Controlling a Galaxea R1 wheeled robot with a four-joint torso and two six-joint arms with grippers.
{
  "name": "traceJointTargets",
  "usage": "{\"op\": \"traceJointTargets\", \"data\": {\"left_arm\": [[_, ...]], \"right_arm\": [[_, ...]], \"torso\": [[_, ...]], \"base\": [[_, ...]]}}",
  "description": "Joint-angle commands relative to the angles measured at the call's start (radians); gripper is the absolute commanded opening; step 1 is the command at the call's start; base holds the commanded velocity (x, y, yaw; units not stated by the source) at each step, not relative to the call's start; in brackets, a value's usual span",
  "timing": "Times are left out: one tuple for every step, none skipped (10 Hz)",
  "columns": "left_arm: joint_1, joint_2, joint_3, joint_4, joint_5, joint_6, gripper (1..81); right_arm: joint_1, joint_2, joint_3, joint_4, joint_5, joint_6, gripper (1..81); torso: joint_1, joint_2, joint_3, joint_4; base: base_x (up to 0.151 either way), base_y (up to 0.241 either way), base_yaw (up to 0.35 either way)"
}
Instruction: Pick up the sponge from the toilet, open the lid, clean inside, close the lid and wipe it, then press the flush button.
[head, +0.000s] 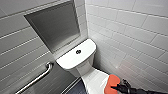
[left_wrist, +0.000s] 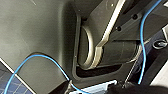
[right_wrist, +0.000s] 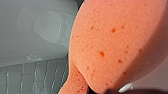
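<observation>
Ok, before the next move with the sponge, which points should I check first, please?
1. Jaws of the right gripper hold the sponge: ok.
2. The lid looks closed: ok.
3. The flush button on the cistern is uncovered: ok.
4. The grab bar is apart from the arm: ok.
5. State inside the bowl: cannot tell, lid covers it.

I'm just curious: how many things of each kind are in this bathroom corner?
Toilet: 1
Flush button: 1
Sponge, orange, held by the right gripper: 1
Grab bar: 1
Wall recess: 1
Total: 5
</observation>
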Motion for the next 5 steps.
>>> {"op": "traceJointTargets", "data": {"left_arm": [[0.013, -0.013, 0.007, -0.005, 0.072, 0.004, 81.1], [0.014, -0.014, 0.007, -0.005, 0.072, 0.004, 81.1], [0.014, -0.014, 0.007, -0.005, 0.072, 0.004, 81.1], [0.014, -0.014, 0.007, -0.007, 0.072, 0.004, 81.1], [0.014, -0.014, 0.007, -0.007, 0.072, 0.004, 81.1]], "right_arm": [[0.172, 0.282, -0.306, -0.014, -0.238, 0.005, 1.0], [0.190, 0.375, -0.400, -0.022, -0.266, 0.003, 1.0], [0.207, 0.442, -0.461, -0.039, -0.287, 0.004, 1.0], [0.224, 0.519, -0.534, -0.048, -0.315, 0.004, 1.0], [0.239, 0.577, -0.591, -0.060, -0.333, 0.004, 1.0]], "torso": [[0.000, 0.000, 0.000, 0.000], [0.000, 0.000, 0.000, 0.000], [0.000, 0.000, 0.000, 0.000], [0.000, 0.000, 0.000, 0.000], [0.000, 0.000, 0.000, 0.000]], "base": [[0.000, 0.000, 0.000], [0.000, 0.000, 0.000], [0.000, 0.000, 0.000], [0.000, 0.000, 0.000], [0.000, 0.000, 0.000]]}}
